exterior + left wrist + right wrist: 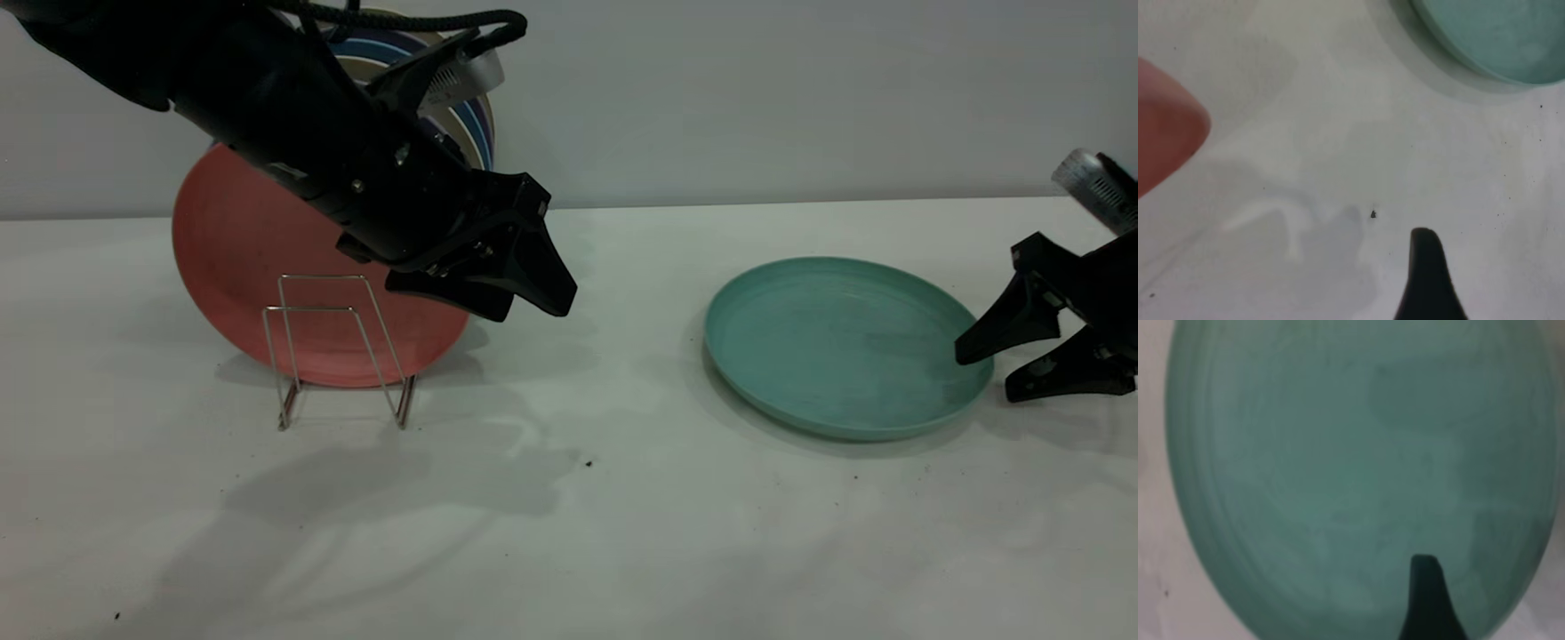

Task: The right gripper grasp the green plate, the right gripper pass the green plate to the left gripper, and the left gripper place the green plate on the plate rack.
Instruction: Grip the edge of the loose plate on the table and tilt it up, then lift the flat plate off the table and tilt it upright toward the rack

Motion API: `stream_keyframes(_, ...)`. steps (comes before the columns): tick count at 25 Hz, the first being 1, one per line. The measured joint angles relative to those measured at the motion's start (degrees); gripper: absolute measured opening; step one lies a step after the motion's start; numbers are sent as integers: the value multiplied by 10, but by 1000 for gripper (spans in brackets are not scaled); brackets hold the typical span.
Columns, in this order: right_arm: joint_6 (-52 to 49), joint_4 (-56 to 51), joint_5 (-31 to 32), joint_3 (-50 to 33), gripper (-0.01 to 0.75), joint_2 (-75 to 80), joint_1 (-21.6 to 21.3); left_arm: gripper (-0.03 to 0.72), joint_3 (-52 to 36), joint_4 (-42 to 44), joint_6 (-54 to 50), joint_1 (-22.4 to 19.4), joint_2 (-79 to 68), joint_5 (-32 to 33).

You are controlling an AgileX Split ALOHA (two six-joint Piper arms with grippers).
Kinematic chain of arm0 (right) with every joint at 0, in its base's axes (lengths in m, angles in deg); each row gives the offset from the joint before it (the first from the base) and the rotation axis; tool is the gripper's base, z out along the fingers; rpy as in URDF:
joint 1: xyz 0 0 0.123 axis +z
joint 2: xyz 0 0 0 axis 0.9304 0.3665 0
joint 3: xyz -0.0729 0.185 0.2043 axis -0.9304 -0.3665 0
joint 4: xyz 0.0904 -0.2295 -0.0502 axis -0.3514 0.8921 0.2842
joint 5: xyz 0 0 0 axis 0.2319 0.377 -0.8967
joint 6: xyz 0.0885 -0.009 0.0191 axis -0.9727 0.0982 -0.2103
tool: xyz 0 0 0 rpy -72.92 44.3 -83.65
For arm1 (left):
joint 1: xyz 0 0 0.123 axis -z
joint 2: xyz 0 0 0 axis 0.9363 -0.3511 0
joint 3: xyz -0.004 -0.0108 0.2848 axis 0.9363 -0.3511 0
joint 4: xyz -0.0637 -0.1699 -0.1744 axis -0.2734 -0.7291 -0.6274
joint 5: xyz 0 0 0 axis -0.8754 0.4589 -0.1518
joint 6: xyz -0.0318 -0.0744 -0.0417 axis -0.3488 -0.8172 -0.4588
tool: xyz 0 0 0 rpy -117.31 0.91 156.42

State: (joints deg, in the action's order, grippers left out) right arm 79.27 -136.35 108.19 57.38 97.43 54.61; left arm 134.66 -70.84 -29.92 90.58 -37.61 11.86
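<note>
The round matte green plate (pixel 840 342) lies flat on the surface (pixel 569 533). At its three o'clock rim, the right hand (pixel 982 373) is spread, one pointed finger over the rim. The left hand (pixel 533 307), wedge fingers apart, hangs near the wire plate rack (pixel 338 351).

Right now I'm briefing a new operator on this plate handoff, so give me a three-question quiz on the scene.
1. True or false: the green plate lies flat on the table.
2. Which gripper straddles the plate's rim, fingers apart: A) left gripper B) right gripper?
3. Fill in: a ____ plate stands behind the plate rack.

Key: 1 true; 2 B, one finger over the plate, the other outside the rim; 3 salmon-pink.
</note>
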Motion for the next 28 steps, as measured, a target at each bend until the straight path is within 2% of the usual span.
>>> stream_keyframes(4,2,-7,3,21,519,21,2,538,0,-2,0,0,0,0)
stream_keyframes(9,2,-11,6,45,422,38,12,538,0,-2,0,0,0,-2)
stream_keyframes(12,2,-17,-3,55,319,45,22,538,0,-2,0,0,0,-3)
stream_keyframes(16,1,-21,-19,58,104,50,33,538,0,-2,0,0,0,-4)
stream_keyframes(18,3,-23,-21,61,36,51,35,538,0,-2,0,0,0,-5)
stream_keyframes(21,18,-24,-6,78,13,55,36,538,0,-10,0,0,0,-6)
stream_keyframes(28,40,-23,114,144,13,56,39,538,0,-67,1,0,-2,-24)
